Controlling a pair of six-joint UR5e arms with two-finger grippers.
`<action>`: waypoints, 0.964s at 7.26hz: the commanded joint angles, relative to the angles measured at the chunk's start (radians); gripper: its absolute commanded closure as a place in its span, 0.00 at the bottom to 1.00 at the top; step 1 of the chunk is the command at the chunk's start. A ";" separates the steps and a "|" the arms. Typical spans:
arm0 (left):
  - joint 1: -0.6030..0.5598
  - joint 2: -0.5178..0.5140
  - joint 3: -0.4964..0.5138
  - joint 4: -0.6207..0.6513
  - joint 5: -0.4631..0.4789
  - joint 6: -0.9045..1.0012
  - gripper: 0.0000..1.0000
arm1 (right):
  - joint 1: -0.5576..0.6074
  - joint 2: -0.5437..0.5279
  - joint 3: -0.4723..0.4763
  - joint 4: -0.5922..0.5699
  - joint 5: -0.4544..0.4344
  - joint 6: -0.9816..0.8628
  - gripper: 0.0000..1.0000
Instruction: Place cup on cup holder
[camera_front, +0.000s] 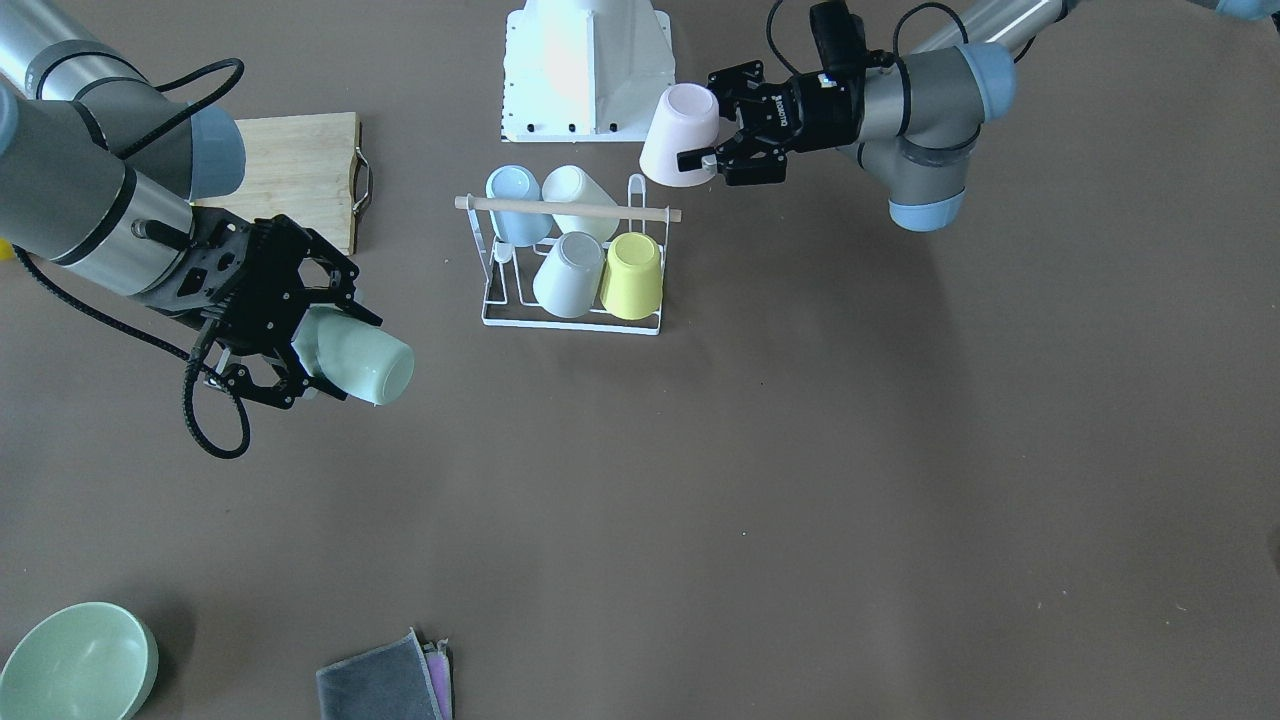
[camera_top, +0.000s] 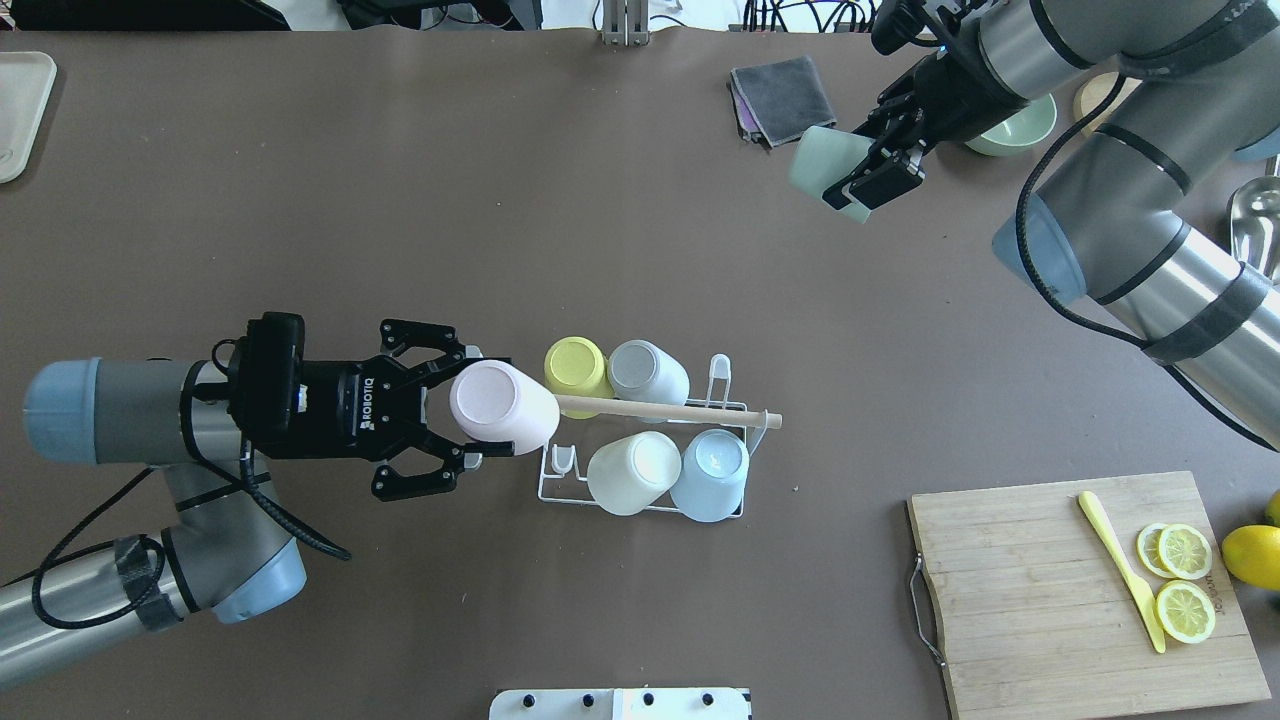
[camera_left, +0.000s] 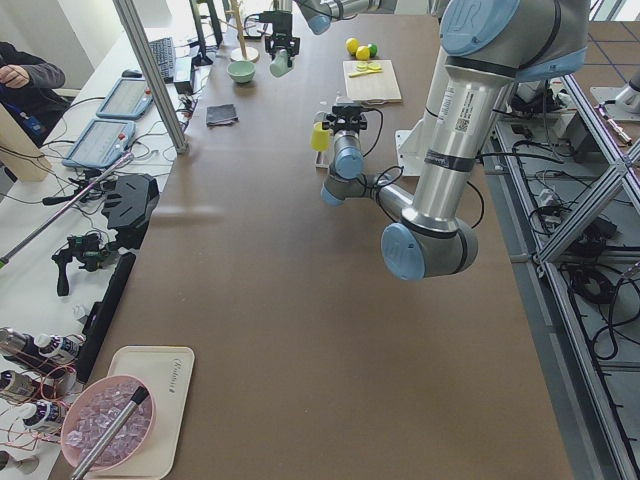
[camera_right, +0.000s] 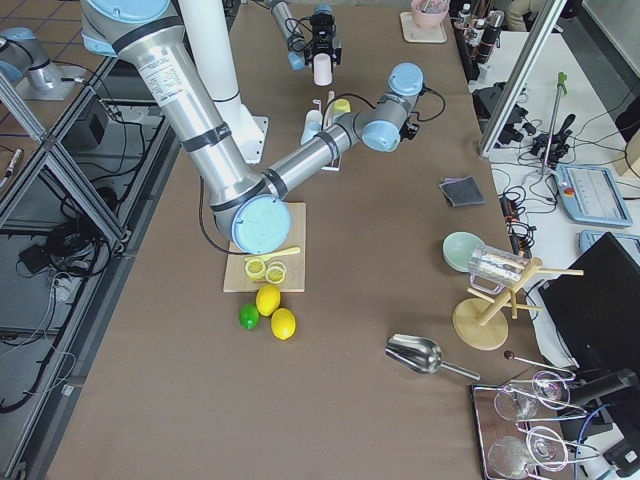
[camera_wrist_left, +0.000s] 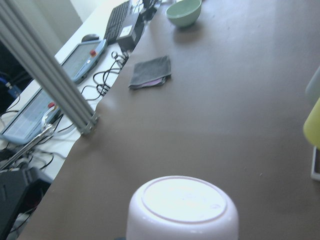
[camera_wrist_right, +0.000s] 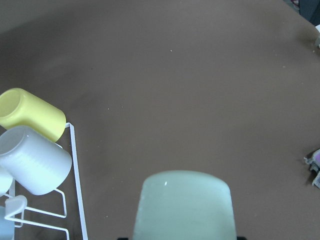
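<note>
- Left gripper (camera_top: 476, 408) has its fingers closed around a pink cup (camera_top: 503, 405), held on its side with the mouth toward the cup holder.
- The pink cup is held near the left end of the cup holder (camera_top: 690, 411). In the overhead view it overlaps the tip of the wooden rod; contact cannot be judged.
- Just beside it stands a bare prong (camera_top: 563, 459). A second bare prong (camera_top: 718, 369) rises at the holder's far end.
- Four cups sit upturned on the holder: yellow cup (camera_top: 577, 365), grey cup (camera_top: 648, 372), white cup (camera_top: 630, 473) and pale blue cup (camera_top: 712, 473).
- Right gripper (camera_top: 868, 172) clasps a pale green cup (camera_top: 824, 163), well apart from the holder, across a broad stretch of bare brown table (camera_top: 400, 200).
- Six cups in all: four racked, two held.
- The holder stands mid-table, away from every edge.
- Near the right gripper lie one folded grey cloth (camera_top: 783, 95) and one green bowl (camera_top: 1020, 128). One wooden cutting board (camera_top: 1030, 590) sits toward the table's right corner.
</note>
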 joint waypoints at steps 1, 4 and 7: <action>0.028 -0.045 0.067 -0.010 0.004 0.067 0.81 | -0.005 -0.006 -0.018 0.140 0.000 0.104 0.44; 0.065 -0.037 0.069 -0.009 0.001 0.137 0.81 | -0.005 -0.021 -0.074 0.403 -0.010 0.314 0.44; 0.085 -0.037 0.079 0.002 0.006 0.185 0.78 | -0.044 -0.059 -0.099 0.699 -0.120 0.428 0.44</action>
